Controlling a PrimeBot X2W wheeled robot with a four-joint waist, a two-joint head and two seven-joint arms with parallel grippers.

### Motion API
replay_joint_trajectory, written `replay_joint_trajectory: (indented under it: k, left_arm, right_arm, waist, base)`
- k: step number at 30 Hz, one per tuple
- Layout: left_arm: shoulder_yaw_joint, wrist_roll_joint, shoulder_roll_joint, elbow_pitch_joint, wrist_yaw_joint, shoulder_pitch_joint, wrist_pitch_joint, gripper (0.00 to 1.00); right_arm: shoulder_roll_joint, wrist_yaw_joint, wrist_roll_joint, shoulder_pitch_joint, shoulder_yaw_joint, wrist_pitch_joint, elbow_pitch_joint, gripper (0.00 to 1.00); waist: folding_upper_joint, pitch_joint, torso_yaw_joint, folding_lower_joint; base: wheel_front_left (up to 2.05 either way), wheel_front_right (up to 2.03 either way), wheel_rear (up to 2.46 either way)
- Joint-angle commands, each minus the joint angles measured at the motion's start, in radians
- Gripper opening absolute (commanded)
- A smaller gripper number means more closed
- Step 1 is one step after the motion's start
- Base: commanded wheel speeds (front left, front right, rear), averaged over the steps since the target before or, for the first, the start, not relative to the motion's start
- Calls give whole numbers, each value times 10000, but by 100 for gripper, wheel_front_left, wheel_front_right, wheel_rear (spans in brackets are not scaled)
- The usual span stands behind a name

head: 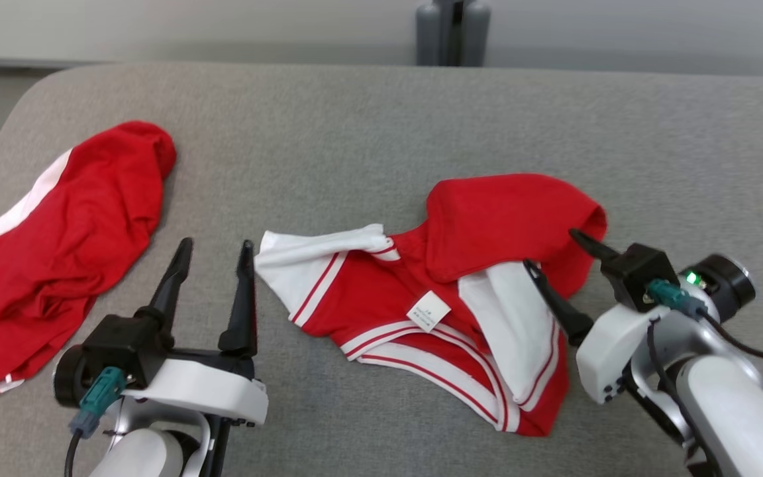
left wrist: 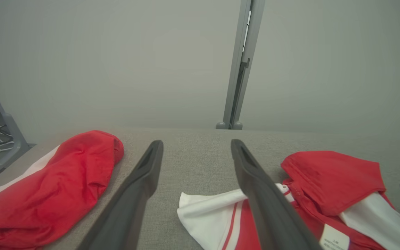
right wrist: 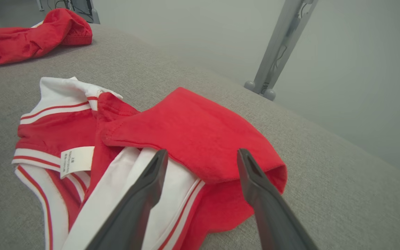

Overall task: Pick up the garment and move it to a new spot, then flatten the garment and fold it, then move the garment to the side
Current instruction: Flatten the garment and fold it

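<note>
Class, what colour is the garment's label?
The label is white with dark print; right wrist view.

1. Label (head: 428,311): a small white tag sewn inside the red-and-white garment (head: 507,218), near its middle, lying face up. It carries a few short lines of dark print.
2. Head view: the print on the label is too small to read; no letter or number can be made out.
3. Right wrist view: the lines run along the label's length, but the characters are blurred and illegible.
4. Left wrist view: the label is cut by the bottom edge; its faint grey lines are unreadable.
5. No legible writing anywhere.
</note>
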Motion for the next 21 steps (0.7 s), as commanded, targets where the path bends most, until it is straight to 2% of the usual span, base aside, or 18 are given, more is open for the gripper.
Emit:
replay_joint_trajectory:
  k: [1, 6, 11, 12, 13, 15, 21]
  left_arm:
    - [-31, -52, -43, 115, -95, -265, -93, 100]
    - [-168, -93, -370, 615, -426, -720, -409, 100]
    - [-219, -150, -515, 973, -604, -921, -574, 100]
    - [-215, -155, -529, 1045, -608, -985, -600, 100]
    - [-205, -156, -549, 1109, -656, -1047, -645, 100]
    - [-216, -156, -584, 1219, -702, -1095, -694, 100]
    - [-227, -113, -603, 1441, -827, -1256, -796, 100]
  right_arm:
    - [-184, -1, 27, -300, 125, 53, 83, 100]
    - [-824, -1, 196, -1073, 807, 552, 361, 100]
    - [-1095, -1, 399, -1357, 1117, 798, 384, 100]
    - [-1134, -1, 431, -1400, 1129, 844, 383, 49]
    - [-1145, -1, 511, -1400, 1130, 909, 428, 30]
    - [-1116, -1, 587, -1478, 1035, 906, 430, 0]
    - [-906, -1, 692, -1576, 410, 609, 304, 0]
  waist:
    - [0, 585, 507, 0]
    - [0, 1060, 819, 0]
    - [0, 1191, 854, 0]
    - [0, 1207, 840, 0]
    - [0, 1217, 823, 0]
    - [0, 1236, 788, 0]
    - [0, 1259, 666, 0]
  base:
    - [0, 0, 0]
    - [0, 0, 0]
    - [0, 0, 0]
    - [0, 0, 0]
    - [0, 0, 0]
    - [0, 0, 0]
    - [0, 0, 0]
